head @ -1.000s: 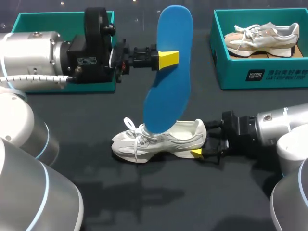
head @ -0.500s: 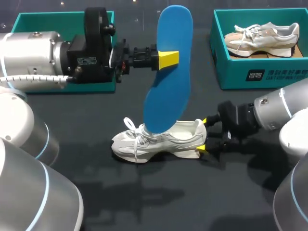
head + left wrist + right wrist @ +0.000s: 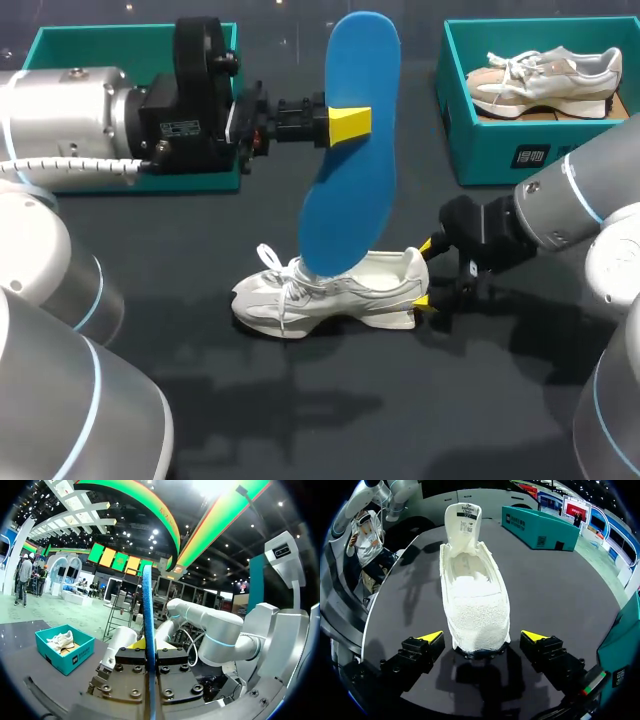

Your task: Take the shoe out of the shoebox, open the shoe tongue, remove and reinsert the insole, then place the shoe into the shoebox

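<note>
Shoe [image 3: 330, 290] is out of the box, standing on its sole on the table [image 3: 300, 410], roughly mid-table. Its toe is toward my left arm and its heel toward my right. The laces are loose at the front. In the right wrist view the shoe [image 3: 475, 600] runs straight ahead of the gripper, heel nearest, and the tongue [image 3: 463, 522] is pulled up at the far end with the opening wide.

Insole [image 3: 350, 140] is blue and out of the shoe, held upright above it. The left gripper [image 3: 350, 125] is clamped on the insole's upper half, with one yellow tip showing across its face. The left wrist view has the insole [image 3: 148, 630] edge-on, pinched between the fingers of the left gripper [image 3: 149, 652]. In the head view the insole's lower end overlaps the shoe's collar. I can't tell from that angle whether it touches.

Right gripper [image 3: 425, 272] is low at the heel with its fingers spread and gripping nothing. In its wrist view the right gripper [image 3: 482, 637] has one yellow tip on either side of the heel, each with a gap to the shoe.

Right shoebox [image 3: 540, 150] is teal, at the far right of the table, and holds a second shoe [image 3: 545, 80]. The left wrist view also shows this box [image 3: 82, 652]. Left shoebox [image 3: 60, 45] is at the far left, mostly hidden behind my left arm, and its contents aren't visible.
</note>
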Motion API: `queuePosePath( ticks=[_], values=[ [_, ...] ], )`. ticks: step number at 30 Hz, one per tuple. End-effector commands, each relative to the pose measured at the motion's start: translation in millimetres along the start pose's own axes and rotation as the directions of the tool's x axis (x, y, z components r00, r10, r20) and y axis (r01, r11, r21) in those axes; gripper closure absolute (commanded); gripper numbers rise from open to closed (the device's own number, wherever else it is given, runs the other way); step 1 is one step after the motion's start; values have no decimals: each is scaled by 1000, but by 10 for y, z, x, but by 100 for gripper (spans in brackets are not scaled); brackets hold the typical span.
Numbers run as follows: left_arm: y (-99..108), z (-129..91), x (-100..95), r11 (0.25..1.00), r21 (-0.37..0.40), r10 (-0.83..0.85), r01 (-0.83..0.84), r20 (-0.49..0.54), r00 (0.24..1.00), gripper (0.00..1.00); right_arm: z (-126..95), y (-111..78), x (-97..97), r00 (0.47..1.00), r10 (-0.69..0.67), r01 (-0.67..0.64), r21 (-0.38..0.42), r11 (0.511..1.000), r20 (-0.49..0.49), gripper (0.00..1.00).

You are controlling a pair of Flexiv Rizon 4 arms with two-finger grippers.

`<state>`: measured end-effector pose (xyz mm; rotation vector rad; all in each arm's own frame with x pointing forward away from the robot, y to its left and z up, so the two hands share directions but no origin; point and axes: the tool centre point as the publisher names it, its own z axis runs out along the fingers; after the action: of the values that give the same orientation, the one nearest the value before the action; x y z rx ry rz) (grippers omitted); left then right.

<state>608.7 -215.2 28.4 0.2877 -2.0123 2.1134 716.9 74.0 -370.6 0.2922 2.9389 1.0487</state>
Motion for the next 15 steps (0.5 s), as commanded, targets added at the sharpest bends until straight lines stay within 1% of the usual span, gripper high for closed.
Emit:
queuePosePath(
  ticks=[1,3,4,15],
  values=[
    [118,-84,20,1000,2,-9,9,11,1000,100,-33,48,10,1000,1,-1,169,986,-1,0],
    [148,-120,14,1000,3,-14,14,16,1000,100,-43,50,7,1000,2,-2,189,982,-2,0],
    [165,-140,8,1000,4,-17,17,21,1000,100,-53,50,4,1000,3,-3,214,977,0,0],
    [276,-314,-40,999,17,-43,43,48,998,100,-125,64,-6,1000,-1,-3,318,948,11,0]
  ],
)
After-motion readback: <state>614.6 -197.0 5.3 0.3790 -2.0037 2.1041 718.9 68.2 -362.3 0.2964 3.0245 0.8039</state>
